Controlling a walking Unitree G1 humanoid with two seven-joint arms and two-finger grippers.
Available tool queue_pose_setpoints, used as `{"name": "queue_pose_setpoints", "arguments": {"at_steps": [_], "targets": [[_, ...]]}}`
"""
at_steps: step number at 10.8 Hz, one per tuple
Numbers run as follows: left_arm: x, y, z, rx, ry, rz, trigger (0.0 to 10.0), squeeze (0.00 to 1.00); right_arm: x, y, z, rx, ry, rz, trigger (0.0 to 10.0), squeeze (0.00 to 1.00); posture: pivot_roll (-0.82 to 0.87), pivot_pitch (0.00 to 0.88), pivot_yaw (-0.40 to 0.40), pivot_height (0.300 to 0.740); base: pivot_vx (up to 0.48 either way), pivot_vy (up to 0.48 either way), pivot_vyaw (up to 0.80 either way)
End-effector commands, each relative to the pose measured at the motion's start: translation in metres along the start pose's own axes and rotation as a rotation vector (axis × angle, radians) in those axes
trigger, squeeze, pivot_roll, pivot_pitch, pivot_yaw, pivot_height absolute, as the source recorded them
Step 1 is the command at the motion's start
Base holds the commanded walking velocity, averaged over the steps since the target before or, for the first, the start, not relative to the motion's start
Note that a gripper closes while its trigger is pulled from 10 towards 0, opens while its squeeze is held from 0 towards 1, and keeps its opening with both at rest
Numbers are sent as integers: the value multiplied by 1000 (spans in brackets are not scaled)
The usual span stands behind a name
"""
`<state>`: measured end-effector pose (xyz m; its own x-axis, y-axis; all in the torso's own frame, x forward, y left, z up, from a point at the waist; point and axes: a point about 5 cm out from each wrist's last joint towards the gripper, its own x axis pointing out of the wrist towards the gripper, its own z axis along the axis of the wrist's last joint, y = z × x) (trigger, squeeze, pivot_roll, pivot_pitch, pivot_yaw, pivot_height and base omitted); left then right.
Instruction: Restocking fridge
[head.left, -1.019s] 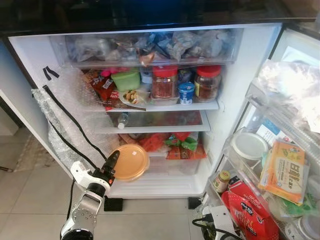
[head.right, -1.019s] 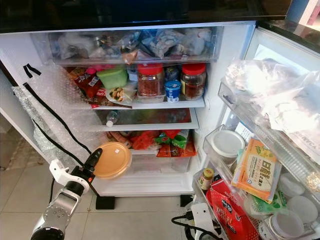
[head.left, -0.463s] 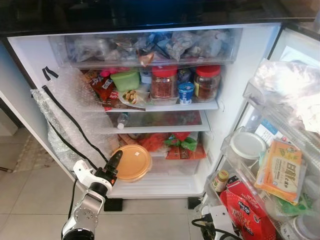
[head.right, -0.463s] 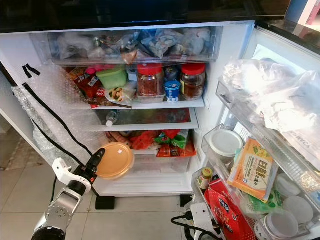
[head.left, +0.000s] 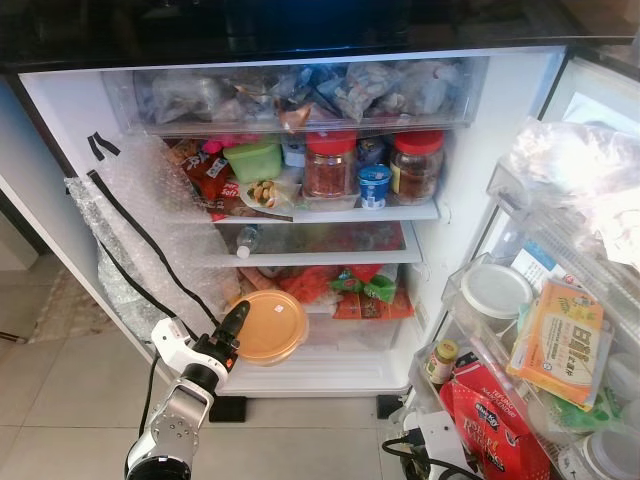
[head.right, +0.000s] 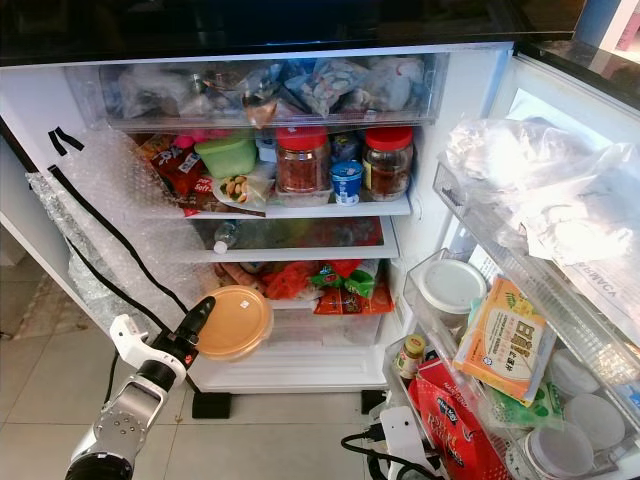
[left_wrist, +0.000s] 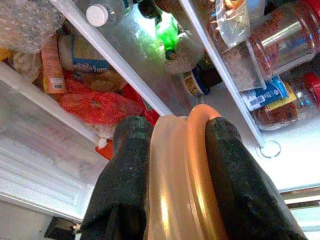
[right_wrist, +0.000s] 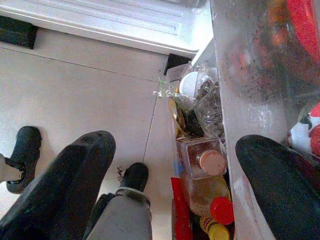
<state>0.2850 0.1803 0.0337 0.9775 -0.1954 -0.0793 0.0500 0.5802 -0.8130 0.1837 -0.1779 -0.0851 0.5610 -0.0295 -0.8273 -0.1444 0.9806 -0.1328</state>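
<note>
The left end effector (head.left: 234, 322) is clamped on the rim of a round orange container (head.left: 267, 326), one black finger on each side of the lid edge, as the left wrist view makes plain (left_wrist: 177, 180). The container is held almost edge-on to the arm, its flat face tilted up and away from the open fridge (head.left: 60, 150) and its width running across the lowest compartment's mouth. It hangs just in front of the bottom drawer (head.left: 320, 355), below the shelf (head.left: 330, 255) that carries a lying bottle (head.left: 246, 240), with red and green packets (head.left: 350, 285) just behind it.

The relation that matters: the free space lies above the container, on the nearly empty middle shelf, along the line of the fingers, so the coming move looks like a lift toward that shelf. The left arm is the nearer one and already at the opening. The packets sit close behind the far rim and could be nudged if the lift drifts inward.

The right end effector (right_wrist: 170, 165) hangs with its fingers spread apart, holding nothing, beside the door shelf (right_wrist: 250, 100) and above the tiled floor (right_wrist: 75, 85)
</note>
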Motion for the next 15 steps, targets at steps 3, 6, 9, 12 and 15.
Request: {"name": "queue_pose_setpoints", "arguments": {"at_steps": [3,6,9,12,15], "targets": [[-1,1,1,17,7,3,10000,0,-2,-4,-14,3,43,-8,10000,0,-4,0,31,740,165,0,0],[0,1,1,26,8,8,10000,0,-4,-5,-21,4,62,-11,10000,0,-6,0,31,740,269,0,0],[0,1,1,30,7,10,10000,0,-5,-6,-25,3,76,-11,10000,0,-6,0,29,740,282,0,0],[0,2,2,34,4,19,10000,0,-5,-8,-28,3,88,-12,10000,0,-7,0,29,740,282,0,0],[0,2,1,35,10,16,10000,0,-6,-8,-32,3,101,-13,10000,0,-7,0,30,740,285,0,0]]}}
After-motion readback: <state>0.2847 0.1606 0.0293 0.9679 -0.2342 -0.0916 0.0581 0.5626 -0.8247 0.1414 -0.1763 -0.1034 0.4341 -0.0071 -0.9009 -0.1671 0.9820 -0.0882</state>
